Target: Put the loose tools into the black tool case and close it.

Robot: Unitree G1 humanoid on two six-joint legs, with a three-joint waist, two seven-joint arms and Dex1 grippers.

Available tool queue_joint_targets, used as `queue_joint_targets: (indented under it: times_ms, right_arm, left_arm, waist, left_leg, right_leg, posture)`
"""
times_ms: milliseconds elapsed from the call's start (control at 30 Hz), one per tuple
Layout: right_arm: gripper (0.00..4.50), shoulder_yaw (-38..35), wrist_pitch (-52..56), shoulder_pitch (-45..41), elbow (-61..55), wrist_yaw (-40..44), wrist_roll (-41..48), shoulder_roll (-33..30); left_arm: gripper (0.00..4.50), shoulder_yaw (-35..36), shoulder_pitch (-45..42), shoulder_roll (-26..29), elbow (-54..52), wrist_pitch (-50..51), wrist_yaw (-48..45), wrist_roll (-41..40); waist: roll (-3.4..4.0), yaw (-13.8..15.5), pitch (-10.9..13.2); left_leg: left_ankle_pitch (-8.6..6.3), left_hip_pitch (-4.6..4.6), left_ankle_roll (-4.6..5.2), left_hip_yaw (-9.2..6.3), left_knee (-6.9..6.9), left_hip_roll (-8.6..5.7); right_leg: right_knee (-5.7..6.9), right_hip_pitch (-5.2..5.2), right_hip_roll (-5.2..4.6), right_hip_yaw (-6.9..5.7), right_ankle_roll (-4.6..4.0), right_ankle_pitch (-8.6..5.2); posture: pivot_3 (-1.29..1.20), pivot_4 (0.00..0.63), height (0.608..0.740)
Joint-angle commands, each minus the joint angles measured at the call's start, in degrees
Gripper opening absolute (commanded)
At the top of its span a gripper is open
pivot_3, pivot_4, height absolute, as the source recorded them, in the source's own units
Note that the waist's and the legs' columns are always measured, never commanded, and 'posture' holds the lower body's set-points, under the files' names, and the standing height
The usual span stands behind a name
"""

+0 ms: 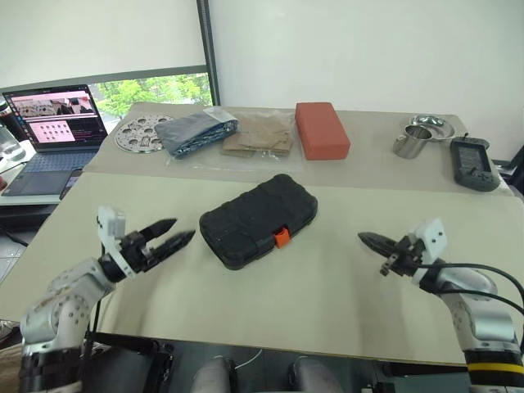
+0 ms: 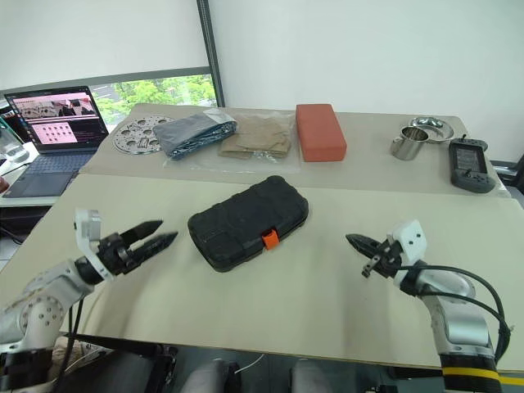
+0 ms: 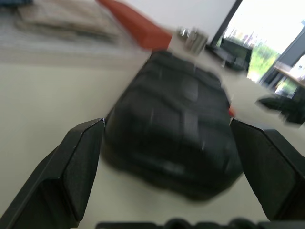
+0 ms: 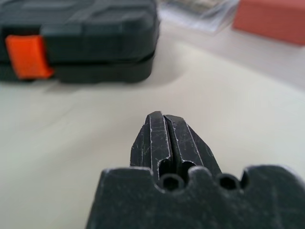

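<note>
The black ribbed plastic tool case [image 1: 259,219] lies closed near the middle of the beige table [image 1: 327,286], its small orange latch [image 1: 282,237] facing the near edge. The left end effector [image 1: 169,233] hovers just off the case's left end, fingers spread wide and empty. The right end effector [image 1: 370,242] hangs well apart on the case's right, fingers pressed together, gripping nothing. Along the far edge sit a red-orange rectangular block [image 1: 321,129], a folded grey-blue cloth in clear plastic [image 1: 196,133] and a small steel cup [image 1: 408,141].
</note>
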Motion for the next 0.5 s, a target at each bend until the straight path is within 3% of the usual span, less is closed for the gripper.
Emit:
queue_joint_targets:
  times_ms: [33,133,167,400,500]
  right_arm:
    - [0.79,-1.8,-3.3,0.4,0.9,3.2,0.3,-2.0]
    - [1.63,-2.0,-5.7,0.8,2.5,4.6,-0.1,-2.5]
    - [2.14,-2.1,-6.4,0.8,3.1,5.0,-0.2,-2.6]
    - [4.46,-1.8,-8.9,0.6,5.7,6.0,-0.7,-2.8]
    - [4.46,-1.6,-8.8,0.5,6.0,6.0,-0.7,-2.8]
  left_arm:
    - [4.50,-2.0,2.4,1.1,1.3,-8.5,-1.6,7.2]
    - [4.50,-1.6,4.5,0.8,2.8,-10.4,-1.9,8.5]
    - [4.50,-1.3,5.4,0.8,3.0,-11.2,-2.2,8.8]
    - [4.50,-1.1,6.2,0.4,4.2,-15.5,-1.3,11.0]
    - [4.50,-1.5,6.1,0.1,4.3,-17.1,-0.8,12.0]
  waist:
    - [0.00,0.0,0.0]
    - [-0.02,0.0,0.0]
    - [-0.02,0.0,0.0]
    - [-0.02,0.1,0.0]
    - [-0.01,0.1,0.0]
  left_leg:
    - [0.00,0.01,0.01,0.00,0.00,0.00]
    - [-0.01,0.00,0.01,-0.01,0.00,0.02]
    - [-0.01,0.00,0.02,-0.01,0.00,0.04]
    - [-0.06,-0.07,0.09,0.00,-0.03,0.03]
    - [-0.06,-0.08,0.10,0.01,-0.03,0.03]
  right_leg:
    - [0.00,0.00,-0.02,0.02,-0.02,0.01]
    - [-0.02,-0.02,-0.06,0.06,-0.05,0.01]
    - [-0.03,-0.03,-0.06,0.10,-0.06,0.01]
    - [-0.08,-0.06,-0.12,0.16,-0.06,0.01]
    - [-0.10,-0.07,-0.13,0.17,-0.06,0.01]
  posture:
    - [0.00,0.150,0.740]
    - [0.00,0.150,0.740]
    - [0.00,0.150,0.740]
    - [0.00,0.150,0.740]
    - [0.00,0.150,0.740]
